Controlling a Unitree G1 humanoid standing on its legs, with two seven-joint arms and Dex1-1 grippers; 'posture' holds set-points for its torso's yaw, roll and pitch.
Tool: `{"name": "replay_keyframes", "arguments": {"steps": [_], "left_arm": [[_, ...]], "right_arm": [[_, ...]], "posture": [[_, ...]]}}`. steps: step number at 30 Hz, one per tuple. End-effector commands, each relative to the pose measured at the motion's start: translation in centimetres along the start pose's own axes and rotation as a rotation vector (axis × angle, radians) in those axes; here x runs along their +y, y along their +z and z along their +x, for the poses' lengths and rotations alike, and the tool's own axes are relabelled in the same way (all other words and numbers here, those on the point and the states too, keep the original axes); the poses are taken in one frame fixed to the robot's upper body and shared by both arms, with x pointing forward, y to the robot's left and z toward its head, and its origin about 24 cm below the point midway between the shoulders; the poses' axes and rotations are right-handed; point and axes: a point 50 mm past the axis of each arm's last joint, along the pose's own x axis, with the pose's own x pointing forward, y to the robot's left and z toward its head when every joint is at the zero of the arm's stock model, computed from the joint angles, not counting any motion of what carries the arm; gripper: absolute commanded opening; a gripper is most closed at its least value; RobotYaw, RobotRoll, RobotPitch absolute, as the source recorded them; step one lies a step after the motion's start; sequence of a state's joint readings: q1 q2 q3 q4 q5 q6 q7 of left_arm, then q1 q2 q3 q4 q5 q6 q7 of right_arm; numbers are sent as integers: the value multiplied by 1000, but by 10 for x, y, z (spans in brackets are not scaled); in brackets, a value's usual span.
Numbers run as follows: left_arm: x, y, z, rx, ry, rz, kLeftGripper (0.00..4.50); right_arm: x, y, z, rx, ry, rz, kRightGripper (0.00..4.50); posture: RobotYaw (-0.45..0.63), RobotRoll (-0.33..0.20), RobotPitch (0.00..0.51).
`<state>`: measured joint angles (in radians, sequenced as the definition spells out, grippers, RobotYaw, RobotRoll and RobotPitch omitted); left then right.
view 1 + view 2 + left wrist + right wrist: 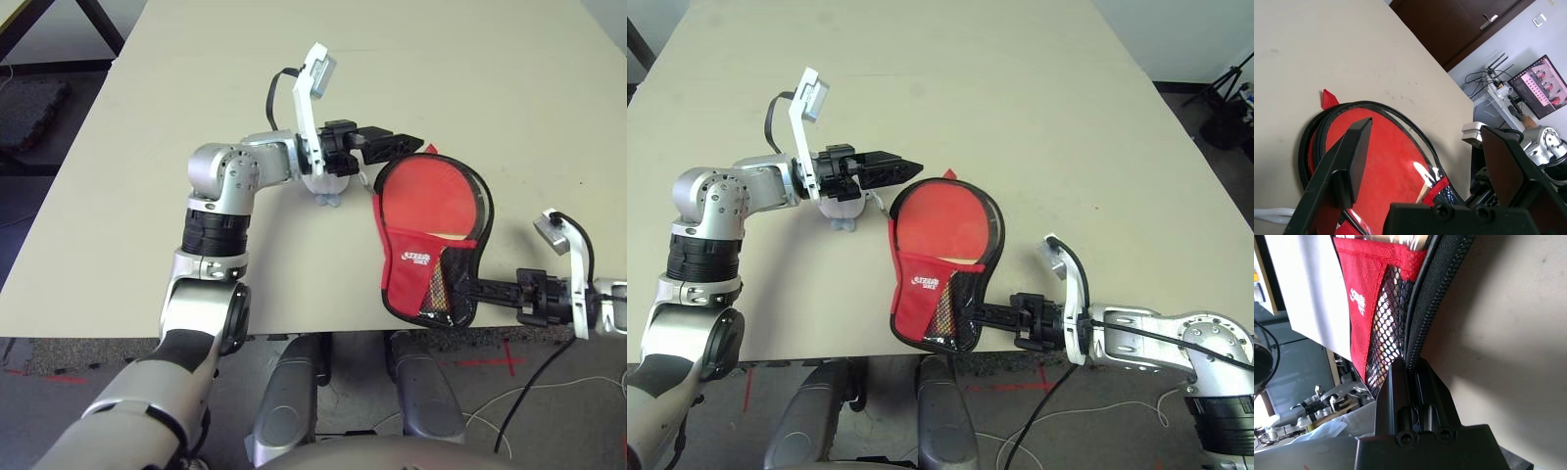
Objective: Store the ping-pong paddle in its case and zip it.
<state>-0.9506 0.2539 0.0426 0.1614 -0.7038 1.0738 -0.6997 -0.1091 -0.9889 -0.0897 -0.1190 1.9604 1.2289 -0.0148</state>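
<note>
One case (431, 240) lies near the near edge of the tan table (196, 78), right of centre, its narrow handle end right at that edge. It is red with a black zipper edge, and a mesh pocket with a white logo covers its near half. One ping-pong paddle (426, 196) sits inside it: the round red face shows through the open far half, and a strip of light wood shows just above the pocket's rim. The paddle's handle is hidden under the pocket.

Two grippers are in view. The right gripper (988, 313) reaches in from the right along the table's near edge, and its two black fingers are pinched together on the case's black zipper edge at the near right corner, beside the mesh. The left gripper (911, 164) hovers at the far left rim of the case, pointing right. The left wrist view shows its two fingers spread wide, holding nothing, with the red paddle face between and beyond them.

One small white object (328, 188) rests on the table just under the left wrist.
</note>
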Motion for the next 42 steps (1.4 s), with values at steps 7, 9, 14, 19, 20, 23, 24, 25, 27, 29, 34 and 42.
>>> {"name": "replay_keyframes", "arguments": {"steps": [7, 9, 14, 19, 20, 23, 24, 25, 27, 29, 34, 42], "left_arm": [[-2, -1, -2, 23, 10, 20, 4500], [-3, -1, -4, 23, 13, 21, 4500], [-5, -5, -8, 33, 18, 12, 4500], [-5, -7, -11, 34, 25, 11, 4500], [-4, -7, -11, 30, 29, 18, 4500], [-2, -3, -12, 22, 40, 45, 4500], [0, 1, -13, 20, 43, 69, 4500], [2, 5, -14, 18, 51, 93, 4500], [5, 12, -16, 21, 69, 138, 4500], [12, 14, -21, 49, 104, 211, 4500], [18, 14, -24, 101, 136, 309, 4500], [19, 25, -26, 88, 140, 337, 4500]], "right_arm": [[-1, 10, -3, -10, -62, -33, 845], [1, 12, -9, -2, -86, -68, 1499], [5, 11, -36, 80, -192, -162, 3066], [22, 28, -61, 17, -227, -259, 4482], [32, 39, -62, -47, -203, -313, 4482], [52, 57, -50, -149, -136, -421, 4482], [57, 60, -37, -155, -127, -477, 4482], [61, 62, -25, -152, -125, -535, 4482], [65, 61, -9, -132, -132, -619, 4482], [63, 58, 6, -101, -149, -691, 4482], [56, 50, 23, -34, -152, -789, 4482], [58, 50, 33, -63, -138, -926, 4482]], "posture": [[-40, 0, 291], [-39, 0, 302], [-46, 0, 319], [-54, 0, 323], [-68, 0, 320], [-74, 0, 317], [-76, 0, 313], [-76, 0, 313], [-74, 0, 307], [-70, 0, 304], [-55, 0, 296], [-50, 0, 290]]}}
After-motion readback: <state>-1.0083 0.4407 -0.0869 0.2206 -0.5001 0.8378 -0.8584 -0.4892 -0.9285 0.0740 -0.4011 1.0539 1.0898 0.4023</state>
